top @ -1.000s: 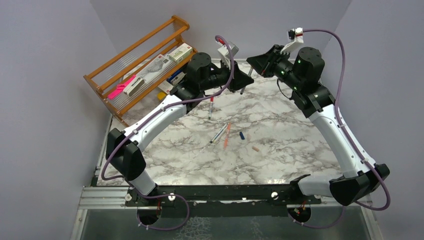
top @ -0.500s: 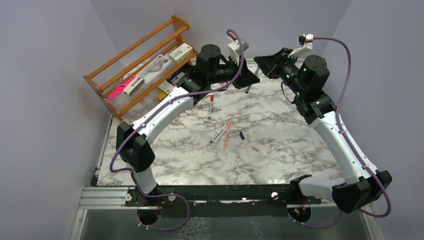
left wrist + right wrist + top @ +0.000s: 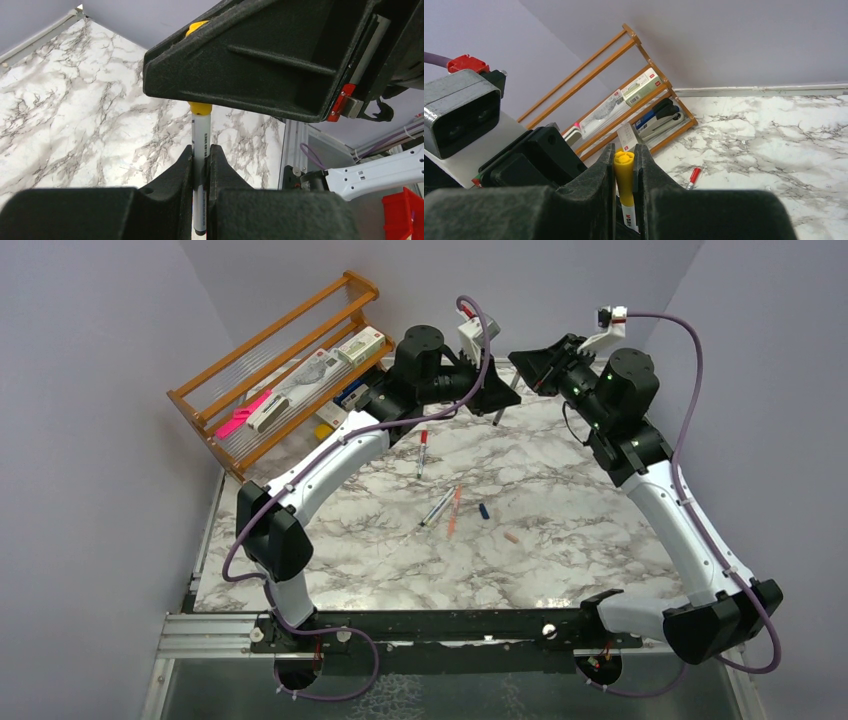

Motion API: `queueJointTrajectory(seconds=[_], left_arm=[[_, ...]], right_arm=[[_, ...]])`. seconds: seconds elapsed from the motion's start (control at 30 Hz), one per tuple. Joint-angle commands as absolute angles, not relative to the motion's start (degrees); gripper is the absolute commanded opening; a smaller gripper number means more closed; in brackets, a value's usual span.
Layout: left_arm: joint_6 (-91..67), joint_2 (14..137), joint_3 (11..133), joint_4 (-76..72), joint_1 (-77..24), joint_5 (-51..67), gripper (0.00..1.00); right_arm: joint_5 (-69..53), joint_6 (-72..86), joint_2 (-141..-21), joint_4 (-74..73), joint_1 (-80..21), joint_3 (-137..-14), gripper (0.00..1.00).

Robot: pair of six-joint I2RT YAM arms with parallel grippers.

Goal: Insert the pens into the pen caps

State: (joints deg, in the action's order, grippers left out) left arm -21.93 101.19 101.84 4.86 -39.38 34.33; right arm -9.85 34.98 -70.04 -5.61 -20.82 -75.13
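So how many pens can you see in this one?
4. One white pen is gripped in the left jaws, its yellow cap in the right jaws. On the table: a red-ended pen, a grey pen, a salmon-orange pen. Others may be hidden.

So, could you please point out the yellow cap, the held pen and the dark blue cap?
yellow cap (image 3: 624,175): right wrist view, its side.
held pen (image 3: 200,137): left wrist view, mid barrel.
dark blue cap (image 3: 484,511): top view, its middle.
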Motion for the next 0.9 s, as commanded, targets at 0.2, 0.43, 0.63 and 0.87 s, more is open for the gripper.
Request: queueJointTrajectory(seconds=[0.2,0.43,0.63,0.87], left_arm=[[-20.66,93.06,83.7,-9.48,-38.41,27.81,0.0],[-21.76,92.54,73.95,-9.42,-37.2,20.26,0.0],[-25.11,98.88,77.13,0.9,-37.26,2.23,0.0],[-29.99,107.82,85.97,14.68,-37.38,-9.52,0.0]], right_arm=[[-3.61,34.93,-66.11,-20.8,-25.36,-78.45,0.59],[1.04,36.13,-61.51,-21.12,-25.38,-72.95,0.72],[3.19,34.97,-61.59,-23.88,-25.39,-73.11,0.69],[2.31,34.61,-61.87,-24.6,-25.4,-72.94,0.65]])
